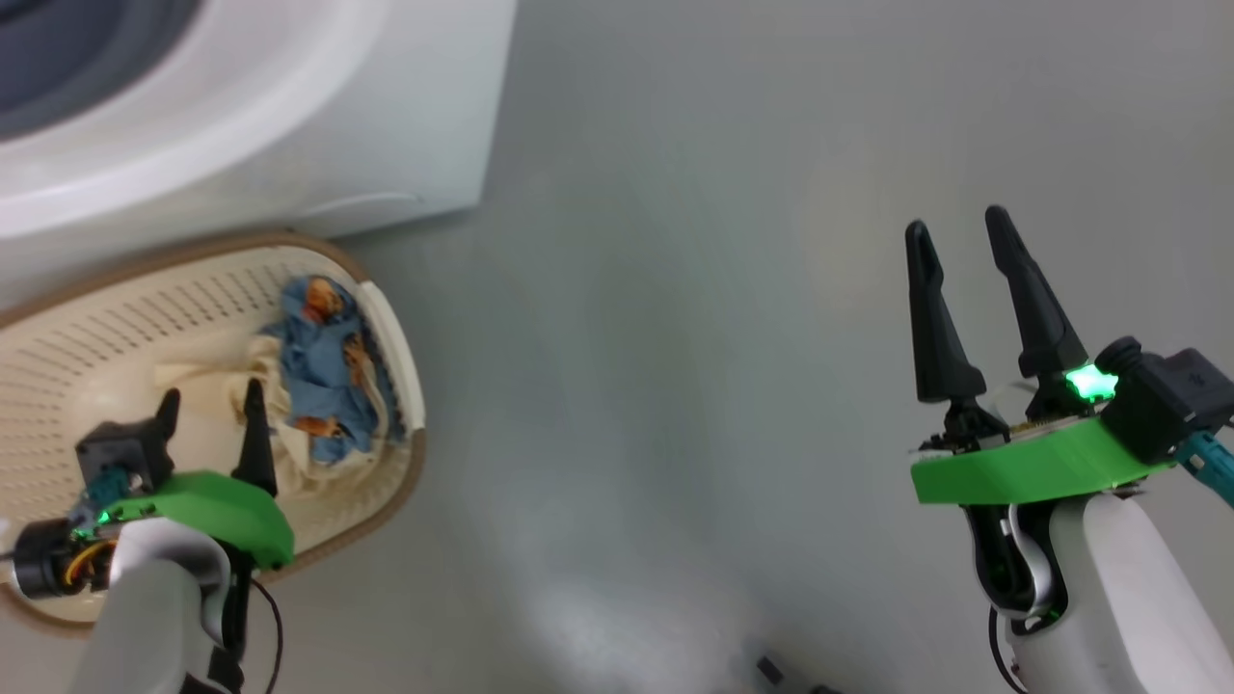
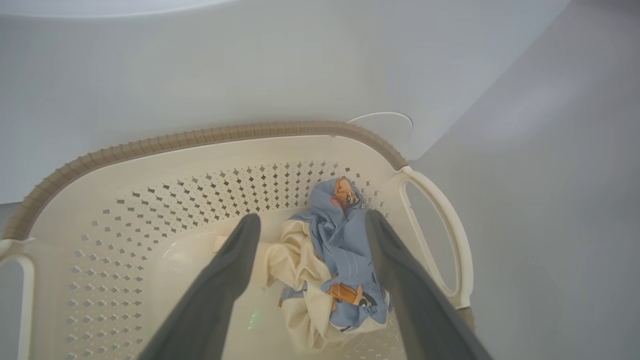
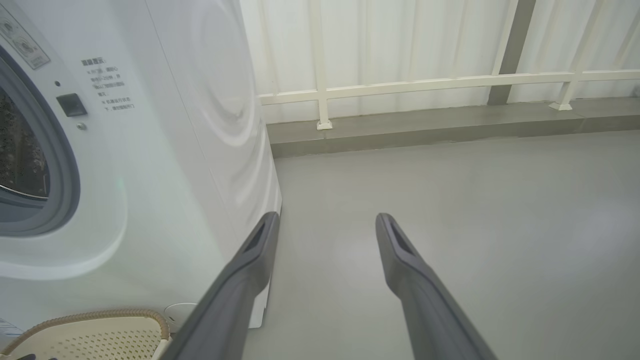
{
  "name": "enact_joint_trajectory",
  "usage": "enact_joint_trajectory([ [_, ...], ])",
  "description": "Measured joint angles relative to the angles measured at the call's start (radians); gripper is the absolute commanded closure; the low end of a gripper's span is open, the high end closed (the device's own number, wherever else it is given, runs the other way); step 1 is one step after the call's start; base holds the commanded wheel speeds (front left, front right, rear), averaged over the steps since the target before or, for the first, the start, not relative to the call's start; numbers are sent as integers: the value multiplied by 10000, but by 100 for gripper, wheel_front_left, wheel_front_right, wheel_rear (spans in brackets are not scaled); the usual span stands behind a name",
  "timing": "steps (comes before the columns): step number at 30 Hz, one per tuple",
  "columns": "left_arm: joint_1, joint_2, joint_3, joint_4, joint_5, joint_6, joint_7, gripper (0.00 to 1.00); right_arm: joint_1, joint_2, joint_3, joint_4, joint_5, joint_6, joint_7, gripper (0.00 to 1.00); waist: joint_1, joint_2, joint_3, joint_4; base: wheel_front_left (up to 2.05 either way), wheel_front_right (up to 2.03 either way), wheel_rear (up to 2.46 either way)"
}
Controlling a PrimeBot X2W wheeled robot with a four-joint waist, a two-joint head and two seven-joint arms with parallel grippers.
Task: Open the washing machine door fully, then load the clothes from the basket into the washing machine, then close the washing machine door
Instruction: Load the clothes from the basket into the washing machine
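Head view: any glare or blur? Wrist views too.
Head view: soft overall, pale glare patch on the floor, green light on the right gripper blown out. Left wrist view: clothes sharp, fingers blurred up close, basket rim bowed. Right wrist view: washing machine edges curve, light even.

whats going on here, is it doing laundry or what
Yes, a two-armed robot is loading laundry. Its left gripper hangs open over the clothes, a blue printed piece and a cream one, which lie in the basket in front of the washing machine. Nothing is gripped yet. The right gripper is open too, held over the floor off to the side, holding nothing. In the right wrist view the drum mouth looks uncovered, ready to take them.
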Motion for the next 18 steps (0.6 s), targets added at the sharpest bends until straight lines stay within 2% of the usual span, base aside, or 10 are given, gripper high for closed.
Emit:
enact_joint_trajectory([
  [9,-1397,554,-272,2098,192,-6,15,0,-524,157,337,-121,548,0,0,0,-1,1,1115,-631,0,0,0],
  [18,-2444,941,-453,3292,196,-257,834,0,-712,174,598,-186,846,0,0,0,-1,0,1874,-1217,0,0,0],
])
